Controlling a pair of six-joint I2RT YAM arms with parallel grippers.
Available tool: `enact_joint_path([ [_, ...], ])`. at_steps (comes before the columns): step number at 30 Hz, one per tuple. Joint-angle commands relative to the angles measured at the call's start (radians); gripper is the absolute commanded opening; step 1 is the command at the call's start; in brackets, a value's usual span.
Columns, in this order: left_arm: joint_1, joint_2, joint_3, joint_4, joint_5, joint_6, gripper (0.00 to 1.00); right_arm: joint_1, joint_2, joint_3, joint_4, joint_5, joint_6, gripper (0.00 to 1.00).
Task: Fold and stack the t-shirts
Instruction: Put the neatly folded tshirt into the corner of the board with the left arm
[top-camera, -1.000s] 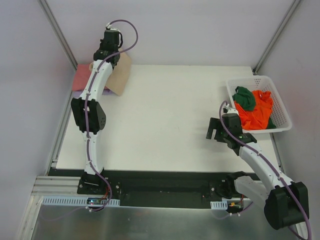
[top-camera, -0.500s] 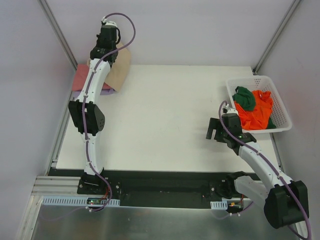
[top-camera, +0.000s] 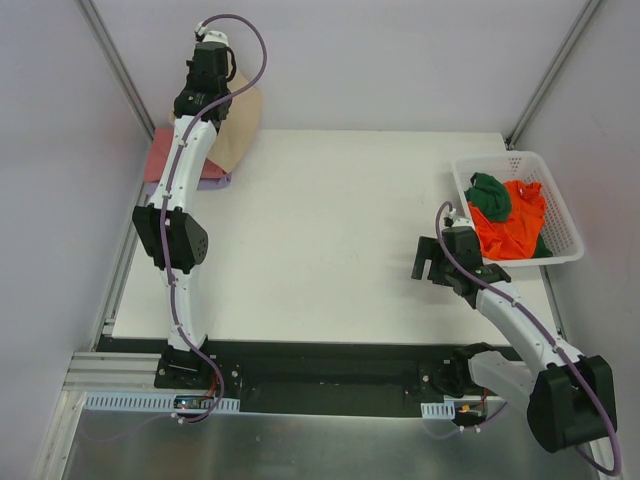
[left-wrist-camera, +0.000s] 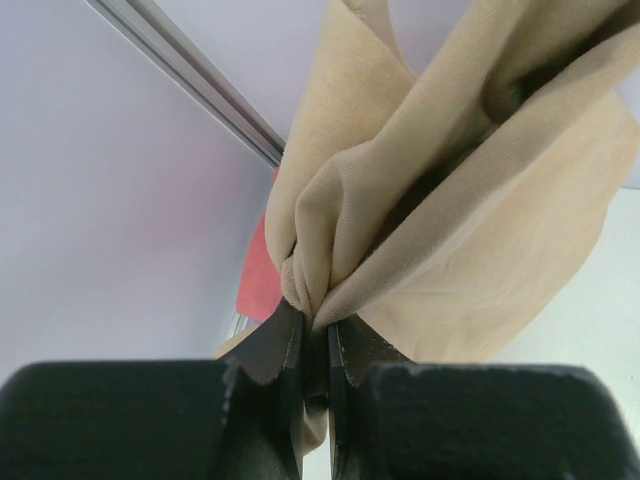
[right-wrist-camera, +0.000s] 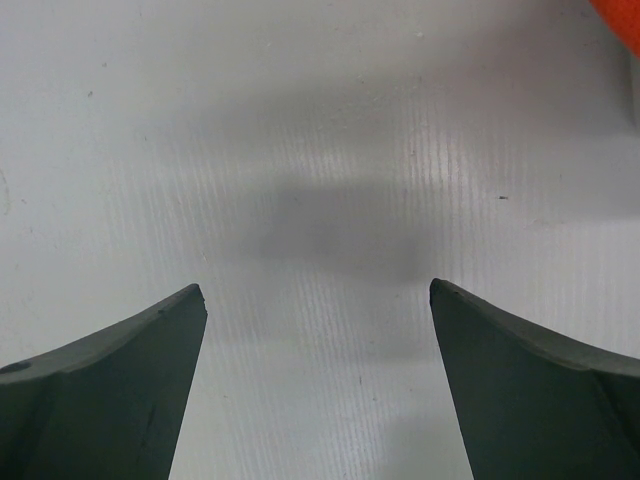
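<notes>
Tan t-shirt (left-wrist-camera: 470, 230): hanging in bunched folds from the left claw, raised over the far-left corner of the desk; lower edge close to the stack below, contact not determinable.
Left claw (left-wrist-camera: 314, 325): jaws pressed nearly together on a pinch of tan cloth, with only the fabric between them.
Stack: salmon pink t-shirt (top-camera: 160, 155) lying flat at the far-left corner, with a lavender t-shirt (top-camera: 222, 183) showing as a sliver beneath it.
Remaining stock: bright orange t-shirt (top-camera: 512, 225) and dark green t-shirt (top-camera: 488, 195), both crumpled in the white lattice basket (top-camera: 505, 158) at the right edge of the desk.
Right claw (right-wrist-camera: 315, 288): jaws spread wide, holding nothing, above bare desk (top-camera: 340, 230) just beside the basket.
Step in hand (judgement): setting the tan shirt onto the stack; two shirts done, two not yet started.
Next move calls for (judgement): lowering the tan shirt squarely over the salmon one, letting the cloth settle flat without dragging the layers under it, then parting the jaws. The right arm is well placed to reach into the basket.
Risk (judgement): bunched cloth may land creased or off the stack edge.
</notes>
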Motion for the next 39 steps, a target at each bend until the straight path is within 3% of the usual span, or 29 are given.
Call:
enact_joint_path([
  [1,0.023,-0.042,0.032,0.094,-0.037,0.007,0.00,0.000,0.002,0.026,0.018,0.008,-0.011,0.96],
  [10,0.107,0.047,0.005,0.143,0.009,0.024,0.00,-0.002,0.022,0.043,0.005,0.027,-0.008,0.96],
  [17,0.176,0.132,0.002,0.218,0.136,0.047,0.00,-0.002,0.074,0.083,-0.012,0.031,0.003,0.96],
  [28,0.238,0.250,0.000,0.306,0.083,0.092,0.00,0.000,0.154,0.156,-0.070,0.080,0.017,0.96],
  [30,0.236,0.255,-0.008,0.312,0.090,0.095,0.20,0.001,0.159,0.162,-0.074,0.086,0.018,0.96],
  [31,0.238,0.256,-0.011,0.314,0.087,0.096,0.39,0.000,0.159,0.165,-0.074,0.087,0.017,0.96],
  [32,0.238,0.256,-0.008,0.317,0.077,0.096,0.52,0.001,0.159,0.168,-0.076,0.092,0.017,0.96],
  [39,0.239,0.147,-0.086,0.318,0.026,0.081,0.92,0.001,0.137,0.188,-0.117,0.127,0.008,0.96],
])
